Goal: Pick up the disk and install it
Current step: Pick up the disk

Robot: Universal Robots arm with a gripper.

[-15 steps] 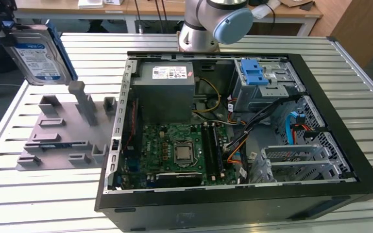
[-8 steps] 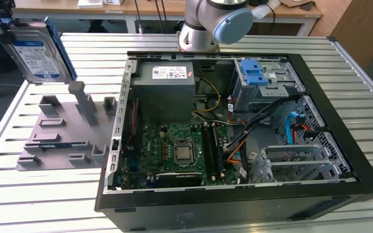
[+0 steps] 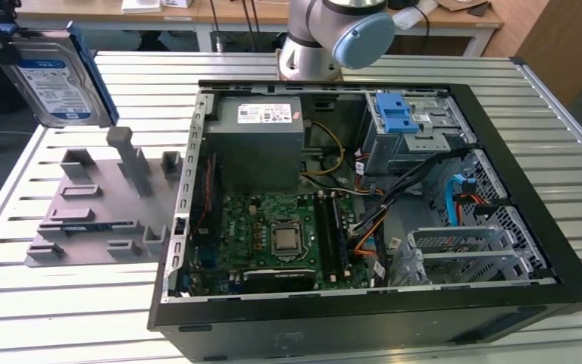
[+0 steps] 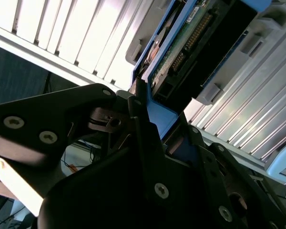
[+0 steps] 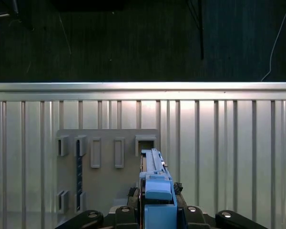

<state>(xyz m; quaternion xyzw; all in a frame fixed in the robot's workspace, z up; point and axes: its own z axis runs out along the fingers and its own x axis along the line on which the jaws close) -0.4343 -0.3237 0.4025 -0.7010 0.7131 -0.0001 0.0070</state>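
Open black computer case on the slatted surface holds a green motherboard, white-stickered power supply and blue-tabbed drive cage. Farther back, the claw is clamped on the blue-labelled disk, raised above a grey fixture.

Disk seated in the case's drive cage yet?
No: the disk hangs in the gripper in the air at the exterior view's left, outside the computer case.

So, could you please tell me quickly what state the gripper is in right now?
Gripper: shut on the disk, clamping it at its blue carrier rail.
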